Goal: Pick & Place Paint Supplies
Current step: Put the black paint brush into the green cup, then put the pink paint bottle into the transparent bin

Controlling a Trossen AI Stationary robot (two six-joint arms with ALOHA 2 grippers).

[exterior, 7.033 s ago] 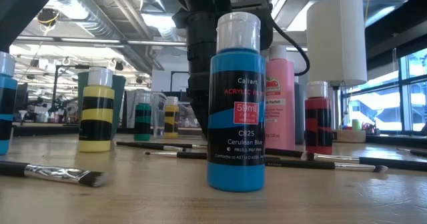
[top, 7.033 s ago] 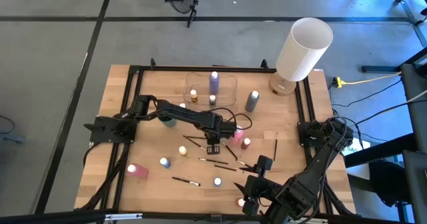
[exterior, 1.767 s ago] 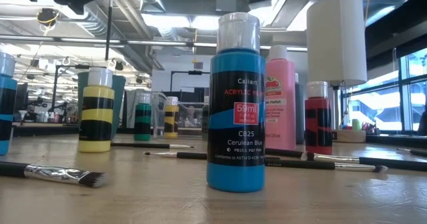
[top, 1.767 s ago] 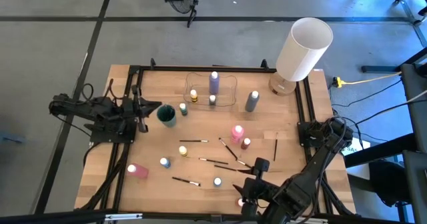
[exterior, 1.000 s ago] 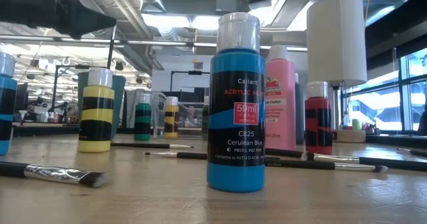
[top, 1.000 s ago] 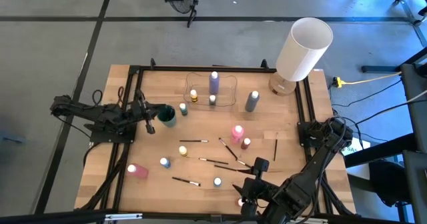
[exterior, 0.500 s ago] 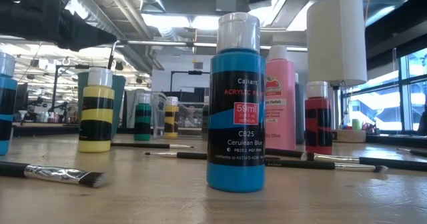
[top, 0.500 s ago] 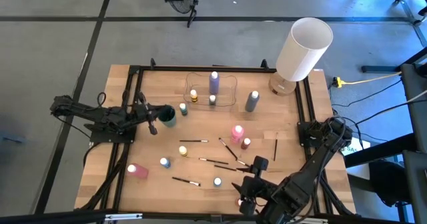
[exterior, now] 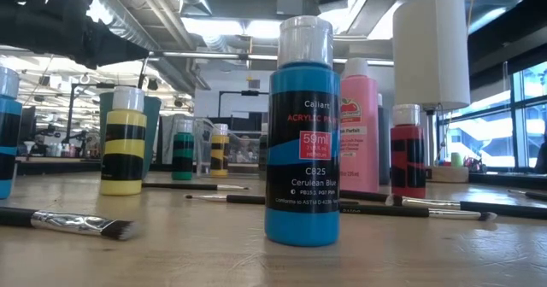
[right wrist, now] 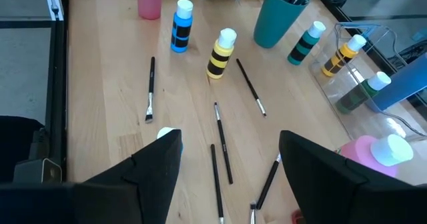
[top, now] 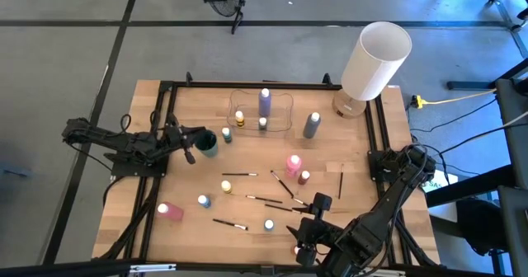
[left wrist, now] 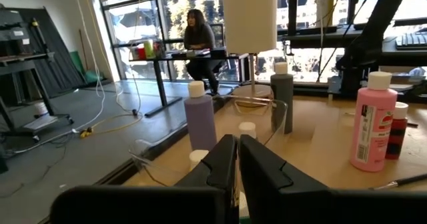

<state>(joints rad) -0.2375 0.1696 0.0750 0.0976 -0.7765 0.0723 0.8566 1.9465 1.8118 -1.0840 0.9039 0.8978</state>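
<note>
Even, bright daylight fills the scene from above, and the tabletop point(top: 198, 219) shows only soft, short shadows. At table height the blue paint bottle point(exterior: 302, 133) is sharp, while the room behind goes soft, with ceiling lights glaring overhead. In the left wrist view big windows blow out white behind a seated person point(left wrist: 200, 41), and the near left claw point(left wrist: 238, 167) is dark and blurred.

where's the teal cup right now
High view: the teal cup stands at the table's left side, just ahead of the left gripper, with a teal-striped bottle beside it.
</note>
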